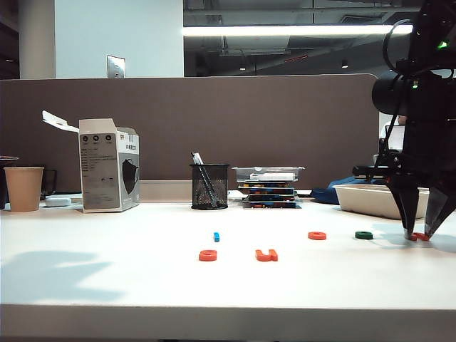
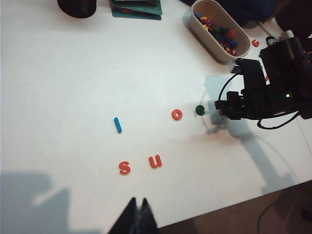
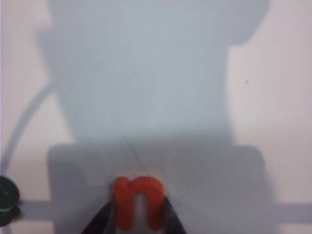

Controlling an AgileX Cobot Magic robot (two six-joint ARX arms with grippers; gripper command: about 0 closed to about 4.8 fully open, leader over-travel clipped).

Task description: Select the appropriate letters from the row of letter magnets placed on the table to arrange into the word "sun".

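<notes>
Right gripper (image 3: 138, 220) stands fingertips-down on the table (image 1: 107, 285) at the far right of the exterior view, its two fingers pressed against either side of the orange-red "n" (image 3: 138, 201), which lies flat just beside the green magnet (image 1: 364, 235). Left gripper (image 2: 138, 214) hangs above the near edge with its dark fingertips drawn together on nothing. Below it the "s" (image 2: 125, 167) and "u" (image 2: 155, 161) lie side by side, nearer than the blue magnet (image 2: 118, 125) and the orange-red "o" (image 2: 177, 114).
</notes>
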